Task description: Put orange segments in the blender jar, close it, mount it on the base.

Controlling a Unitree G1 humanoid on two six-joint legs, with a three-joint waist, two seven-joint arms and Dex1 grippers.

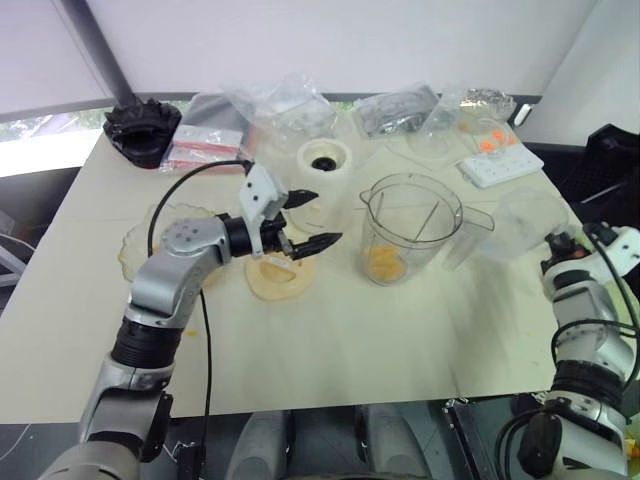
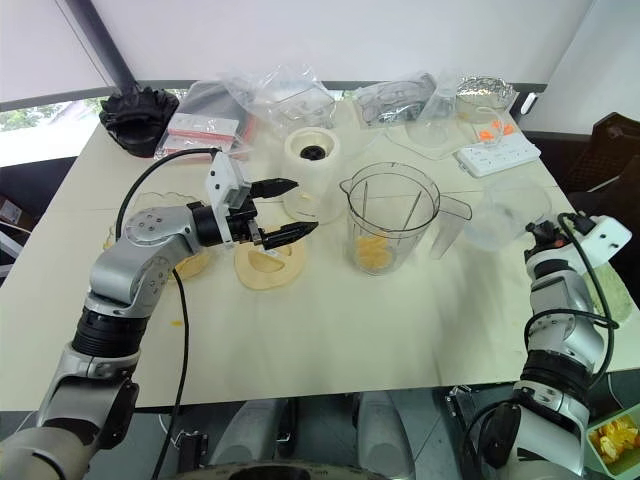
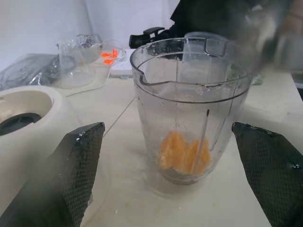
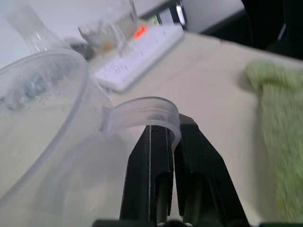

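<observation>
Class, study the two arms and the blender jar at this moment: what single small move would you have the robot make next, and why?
Probably lower the left gripper onto the cream lid beneath it. Its fingers stand open and empty, the orange segments already lie in the blender jar, and the jar is uncovered, off the base. The right gripper, shut on a clear tub's handle, is occupied.

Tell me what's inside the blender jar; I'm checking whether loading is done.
Orange segments lie at the bottom of the open blender jar. The fruit covers the jar floor, so the blade cannot be made out.
</observation>
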